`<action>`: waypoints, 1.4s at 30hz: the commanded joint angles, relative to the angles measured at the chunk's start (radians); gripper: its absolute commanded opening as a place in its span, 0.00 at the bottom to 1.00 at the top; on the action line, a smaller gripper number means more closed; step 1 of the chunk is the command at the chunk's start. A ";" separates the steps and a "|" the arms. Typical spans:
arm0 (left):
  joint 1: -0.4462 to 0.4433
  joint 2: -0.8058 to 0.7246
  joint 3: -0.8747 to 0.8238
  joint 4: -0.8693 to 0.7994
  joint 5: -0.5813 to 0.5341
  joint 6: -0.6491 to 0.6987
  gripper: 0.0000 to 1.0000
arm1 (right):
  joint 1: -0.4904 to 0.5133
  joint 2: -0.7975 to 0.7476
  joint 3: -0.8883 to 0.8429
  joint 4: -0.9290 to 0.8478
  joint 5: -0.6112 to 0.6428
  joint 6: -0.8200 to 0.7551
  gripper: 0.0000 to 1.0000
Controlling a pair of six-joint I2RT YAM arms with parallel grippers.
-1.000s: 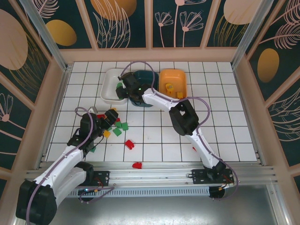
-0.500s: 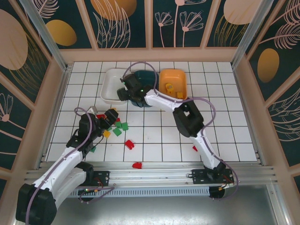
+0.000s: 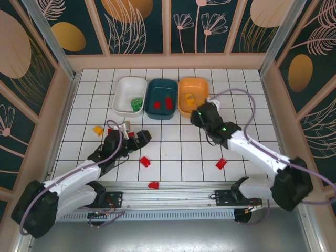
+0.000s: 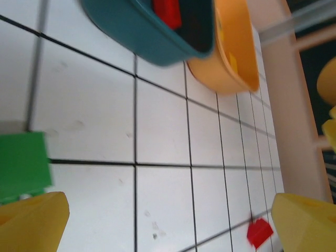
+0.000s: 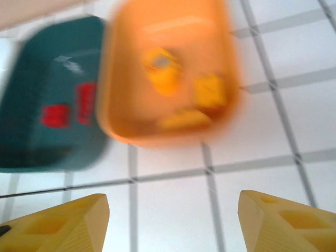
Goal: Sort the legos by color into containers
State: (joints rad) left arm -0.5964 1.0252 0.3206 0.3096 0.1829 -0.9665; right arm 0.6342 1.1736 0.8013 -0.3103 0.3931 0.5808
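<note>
At the far edge of the tiled floor (image 3: 178, 152): white tray (image 3: 122, 90), dark teal tray (image 3: 160, 88) and orange tray (image 3: 200, 86) in a row, left to right, sides touching or nearly so.

- The white tray holds more than one green lego (image 3: 137, 103).
- The dark teal tray holds two red legos (image 3: 157, 104), side by side.
- The orange tray holds yellow legos (image 5: 164, 71). The right wrist view is motion-blurred. It looks like three pieces, but I can't confirm.

Right gripper (image 5: 173, 206): jaws parted, nothing between them. It is over bare tile just on the near side of the orange tray.

Left gripper (image 3: 135, 134): spread wide and empty. It is low over the floor in front of the white and dark teal trays. In the left wrist view another green lego (image 4: 21, 165) lies just ahead of one fingertip (image 4: 31, 223), off to the side of the gap, not inside it.

Loose on the floor:
- a red brick (image 3: 145, 161), near the left gripper on its near side
- a red brick at the rail (image 3: 153, 185), at the near edge between the two arm bases
- a red brick (image 3: 221, 164) by the right arm, just beside the forearm
- a yellow brick (image 3: 98, 130), left of the left arm and well apart from the trays
- small red pieces (image 3: 111, 131) tucked against the left gripper, partly hidden, count unclear
</note>
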 commanded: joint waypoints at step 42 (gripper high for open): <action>-0.123 0.043 0.046 0.090 -0.143 0.014 0.99 | -0.079 -0.189 -0.323 -0.188 -0.150 0.354 0.15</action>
State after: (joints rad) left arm -0.7147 1.1038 0.3546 0.4438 0.1047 -0.9478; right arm 0.5385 0.9688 0.4198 -0.5560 0.1871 0.9966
